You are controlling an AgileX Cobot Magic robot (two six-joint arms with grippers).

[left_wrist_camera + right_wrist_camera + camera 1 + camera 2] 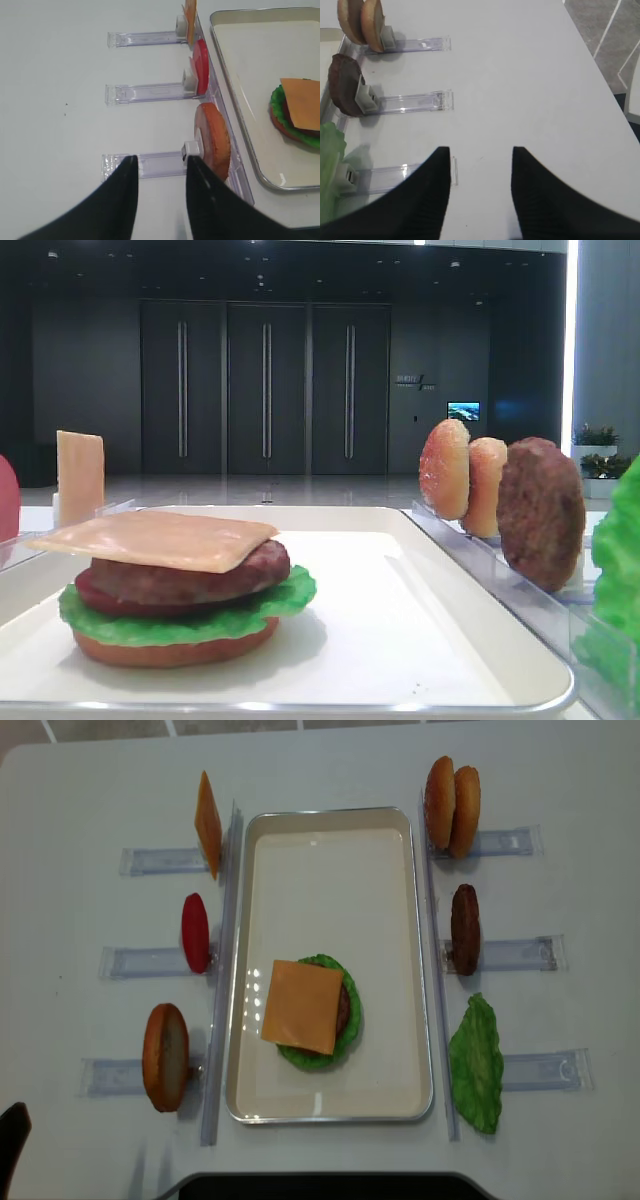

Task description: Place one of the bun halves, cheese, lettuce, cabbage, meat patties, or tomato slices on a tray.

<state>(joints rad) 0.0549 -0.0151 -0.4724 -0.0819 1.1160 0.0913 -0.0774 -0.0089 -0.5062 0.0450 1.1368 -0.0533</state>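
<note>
The white tray (pixel 330 820) holds a stack: a bun half (pixel 175 650), lettuce (pixel 180 625), a red tomato slice (pixel 92 592), a meat patty (pixel 200 575), and a square cheese slice (pixel 302 1006) lying on top. My left gripper (pixel 160 162) hovers open and empty over the table left of the tray, its right finger (pixel 210 200) close to a bun half (pixel 214 142) standing in a clear rack. My right gripper (pixel 481 150) is open with nothing in it, over bare table right of the racks. No cabbage is in view.
Left racks hold a cheese slice (pixel 208 825), a tomato slice (pixel 196 932) and a bun half (pixel 165 1056). Right racks hold two bun halves (pixel 452 792), a meat patty (pixel 464 928) and lettuce (pixel 478 1063). The table edge (pixel 600 65) lies to the right.
</note>
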